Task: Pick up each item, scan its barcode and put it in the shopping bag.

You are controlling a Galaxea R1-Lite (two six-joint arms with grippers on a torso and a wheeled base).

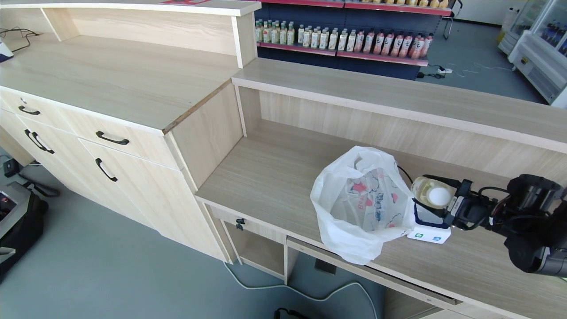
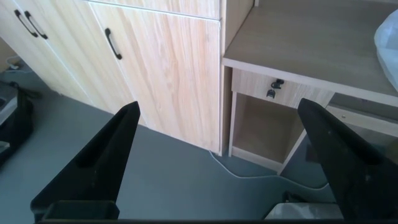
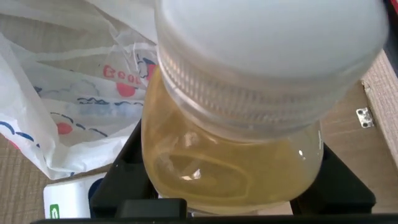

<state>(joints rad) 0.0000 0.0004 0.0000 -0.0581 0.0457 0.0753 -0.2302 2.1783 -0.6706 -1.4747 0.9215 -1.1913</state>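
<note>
A bottle [image 1: 426,188] of yellowish liquid was clamped in the right gripper's [image 1: 443,204] fingers, close over the scanner [image 1: 429,234], at the shopping bag's [image 1: 361,208] 3 o'clock on the table [image 1: 274,177]. The left gripper's [image 2: 219,106] fingers were spread wide, with nothing held. For a clean read, the barcode should be turned toward the scanner and held steady, then the bottle carried toward 9 o'clock over the bag's mouth.

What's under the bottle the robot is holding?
A white and dark-blue box, likely the scanner, sits on the counter below the bottle in the right hand. The bottle and hand cover most of its top.
</note>
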